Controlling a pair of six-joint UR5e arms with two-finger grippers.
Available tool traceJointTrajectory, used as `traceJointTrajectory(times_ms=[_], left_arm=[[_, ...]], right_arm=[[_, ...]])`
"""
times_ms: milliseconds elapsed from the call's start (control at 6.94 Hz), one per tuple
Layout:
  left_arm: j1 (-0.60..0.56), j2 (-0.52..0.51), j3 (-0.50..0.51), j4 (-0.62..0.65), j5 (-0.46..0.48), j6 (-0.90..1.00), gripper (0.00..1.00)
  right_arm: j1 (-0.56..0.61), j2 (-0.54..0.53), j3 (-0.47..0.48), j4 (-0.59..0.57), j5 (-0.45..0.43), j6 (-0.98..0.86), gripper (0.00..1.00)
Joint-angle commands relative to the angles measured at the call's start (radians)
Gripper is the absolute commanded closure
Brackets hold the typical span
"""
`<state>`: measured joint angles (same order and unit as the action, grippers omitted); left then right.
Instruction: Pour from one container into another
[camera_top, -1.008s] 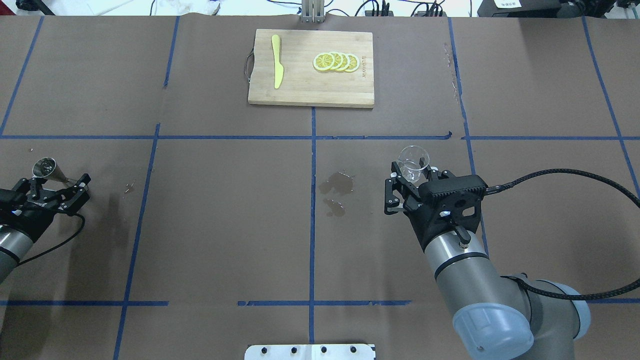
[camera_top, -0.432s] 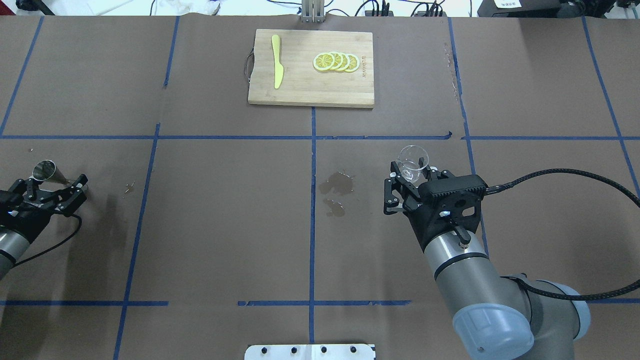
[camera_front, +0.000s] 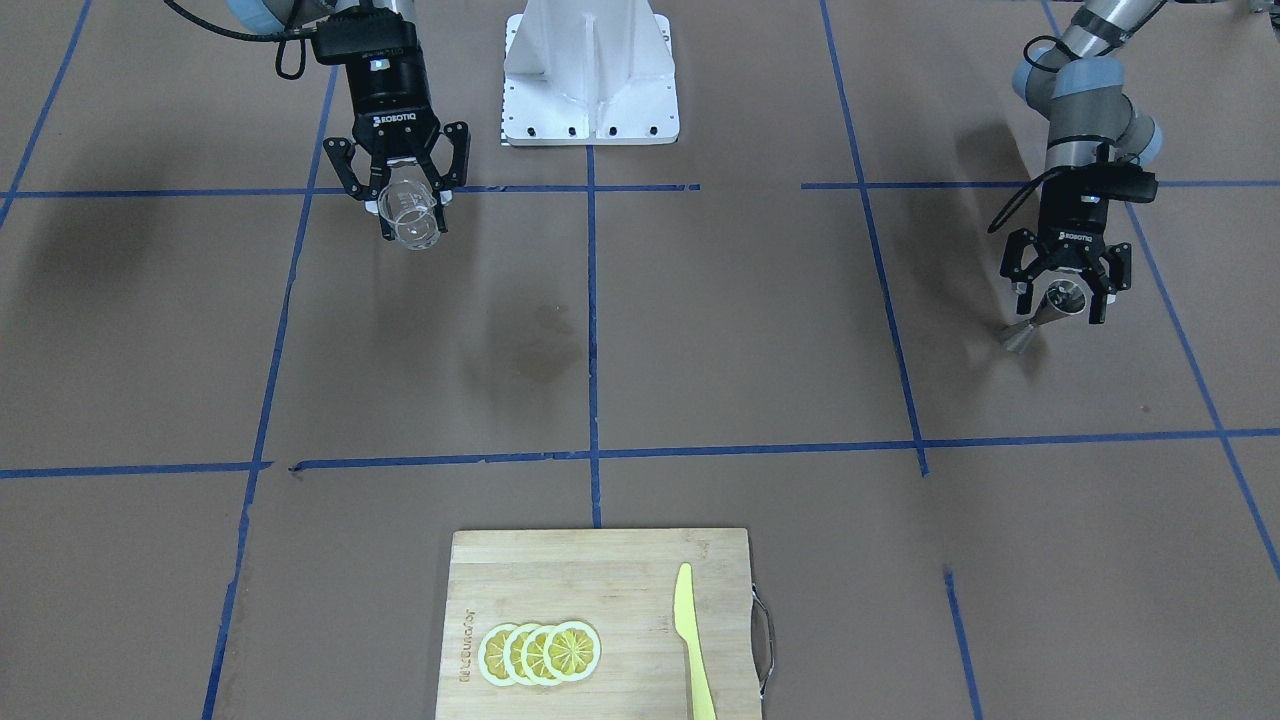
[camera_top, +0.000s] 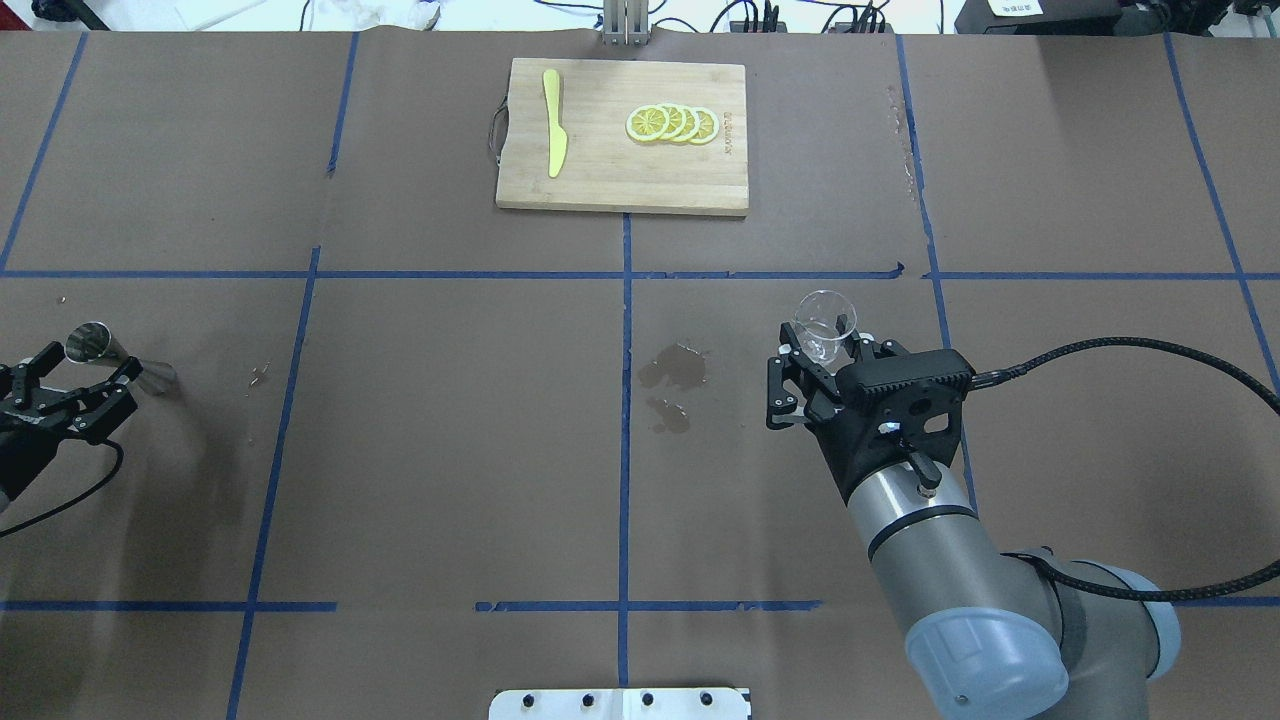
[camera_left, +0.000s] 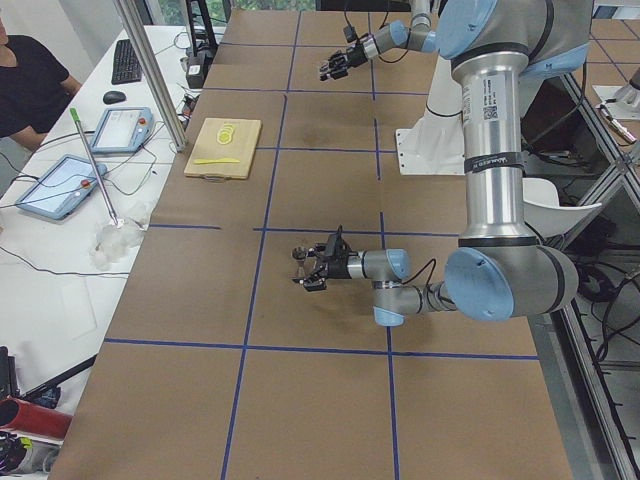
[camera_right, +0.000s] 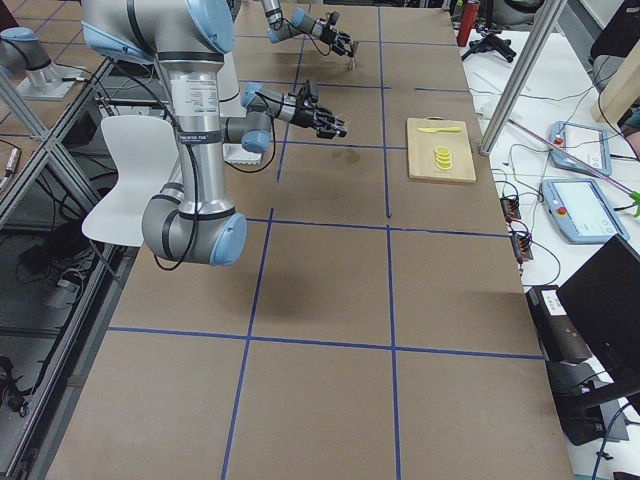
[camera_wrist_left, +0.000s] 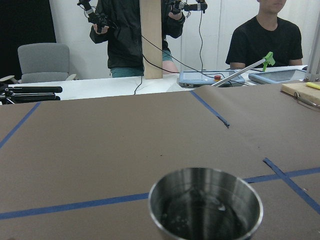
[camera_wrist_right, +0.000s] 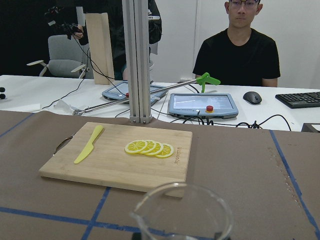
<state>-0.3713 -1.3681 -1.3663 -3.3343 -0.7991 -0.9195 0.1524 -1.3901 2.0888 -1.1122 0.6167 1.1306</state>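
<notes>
Beaker (camera_top: 826, 322) clamped in right gripper (camera_top: 822, 352) fingers, held above the table (camera_top: 450, 450) right of centre; right wrist view shows its rim level. Jigger (camera_front: 1030, 330) stands near the table's left edge. Left gripper (camera_front: 1062, 303) fingers are apart, flanking its upper cup. No view clearly shows liquid in that cup. Both wrists reach forward, roughly level; left arm low.

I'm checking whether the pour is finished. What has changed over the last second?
The left gripper, open, drew back toward the robot's left, away from the small silver hourglass-shaped metal jigger, which stands alone where it was. The right gripper holds the small clear glass beaker in the same spot. The wooden cutting board, lemon slices and yellow knife are unmoved.
</notes>
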Motion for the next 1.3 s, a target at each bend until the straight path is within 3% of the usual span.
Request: traceJointTrajectory(times_ms=[0, 720, 1008, 1152], left_arm=[[0.04, 0.027, -0.033, -0.01, -0.006, -0.001, 0.0], [0.106, 0.214, -0.025, -0.122, 0.0, -0.047, 0.0], [0.04, 0.244, 0.019, -0.123, -0.133, -0.172, 0.0], [-0.074, 0.225, 0.041, -0.122, -0.225, -0.173, 0.0]], right_arm=[[-0.001, 0.0, 0.0, 0.0, 0.0, 0.0, 1.0], [0.003, -0.001, 0.004, 0.0, 0.0, 0.0, 1.0], [0.004, -0.017, -0.001, 0.0, -0.002, 0.0, 1.0], [0.004, -0.026, -0.003, 0.0, -0.005, 0.003, 1.0]])
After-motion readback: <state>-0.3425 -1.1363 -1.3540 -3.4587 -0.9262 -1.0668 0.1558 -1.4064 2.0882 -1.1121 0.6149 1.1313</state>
